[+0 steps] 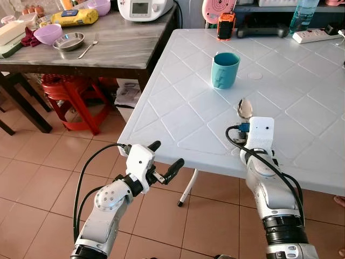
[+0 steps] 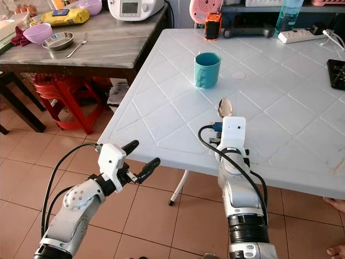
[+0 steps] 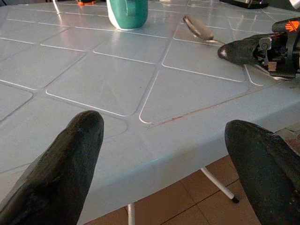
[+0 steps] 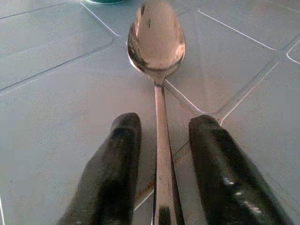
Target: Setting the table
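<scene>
While my right gripper (image 1: 243, 125) sits low over the white table (image 1: 178, 102), the spoon (image 1: 245, 108), lying just short of the cup (image 1: 224, 69), could skid if I nudge it. At my right wrist, the fingers (image 4: 115, 159) flank the handle, slightly apart, gripping nothing. My left gripper (image 3: 164, 154) hangs wide apart, empty, off the table's edge.

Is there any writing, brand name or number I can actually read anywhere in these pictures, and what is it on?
No text can be read.
Yellow packet on the wooden table: blue label, too blurred.
White appliance: screen too small to read.
Teal mug, spoon, white table: no markings visible.
</scene>
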Controlling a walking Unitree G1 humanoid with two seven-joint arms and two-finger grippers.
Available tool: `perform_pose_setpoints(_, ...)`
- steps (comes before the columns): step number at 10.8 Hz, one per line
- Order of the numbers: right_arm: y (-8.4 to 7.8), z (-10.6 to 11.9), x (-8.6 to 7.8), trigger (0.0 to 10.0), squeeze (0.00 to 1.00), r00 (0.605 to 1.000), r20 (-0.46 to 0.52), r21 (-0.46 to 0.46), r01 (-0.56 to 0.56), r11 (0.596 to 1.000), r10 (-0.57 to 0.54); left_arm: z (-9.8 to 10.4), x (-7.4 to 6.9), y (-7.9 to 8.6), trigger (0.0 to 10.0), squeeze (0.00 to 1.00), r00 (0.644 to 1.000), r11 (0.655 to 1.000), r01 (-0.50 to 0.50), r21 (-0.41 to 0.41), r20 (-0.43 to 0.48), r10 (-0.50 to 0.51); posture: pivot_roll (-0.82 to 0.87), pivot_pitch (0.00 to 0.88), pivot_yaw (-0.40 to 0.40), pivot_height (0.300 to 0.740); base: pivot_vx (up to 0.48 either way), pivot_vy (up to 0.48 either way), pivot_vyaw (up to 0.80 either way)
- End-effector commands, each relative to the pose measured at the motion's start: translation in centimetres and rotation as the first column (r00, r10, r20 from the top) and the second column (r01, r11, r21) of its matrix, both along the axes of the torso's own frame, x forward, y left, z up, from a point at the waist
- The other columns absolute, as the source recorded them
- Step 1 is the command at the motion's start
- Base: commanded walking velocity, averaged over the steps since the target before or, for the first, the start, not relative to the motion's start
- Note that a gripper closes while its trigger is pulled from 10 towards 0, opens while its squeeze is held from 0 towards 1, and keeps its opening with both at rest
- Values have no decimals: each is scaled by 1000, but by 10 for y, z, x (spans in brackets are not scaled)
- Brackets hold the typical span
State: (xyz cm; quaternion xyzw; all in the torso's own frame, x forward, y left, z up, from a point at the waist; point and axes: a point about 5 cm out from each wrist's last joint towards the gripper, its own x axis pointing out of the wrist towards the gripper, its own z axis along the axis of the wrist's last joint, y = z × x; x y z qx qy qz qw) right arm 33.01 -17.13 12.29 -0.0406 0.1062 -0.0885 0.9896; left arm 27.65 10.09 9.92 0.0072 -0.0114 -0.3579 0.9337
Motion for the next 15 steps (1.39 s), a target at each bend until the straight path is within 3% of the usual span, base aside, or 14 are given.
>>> perform_pose_setpoints(1,-10,-39,-14,10000,0,983,-183,-9,33,999,-34,3,1,1,10000,0,1000,1000,7,9,15,-7,-135,137,132,740,0,0,0)
perform_pose_setpoints(4,-16,-40,-14,10000,0,983,-182,-32,17,999,-23,3,2,2,10000,0,1000,1000,6,10,13,-6,-132,137,130,740,0,0,0)
perform_pose_setpoints(5,-17,-41,-14,3333,0,982,-187,-29,3,1000,-8,2,1,2,10000,0,1000,1000,4,13,11,-4,-129,137,129,740,0,0,0)
perform_pose_setpoints(6,-16,-42,-14,0,0,982,-187,-28,-8,1000,3,2,1,2,10000,0,1000,1000,3,13,11,-3,-128,137,129,740,0,0,0)
perform_pose_setpoints(15,-10,-48,-19,0,0,980,-194,-1,-37,999,36,4,-3,-1,10000,0,998,998,56,-16,6,-56,-132,138,134,740,0,0,0)
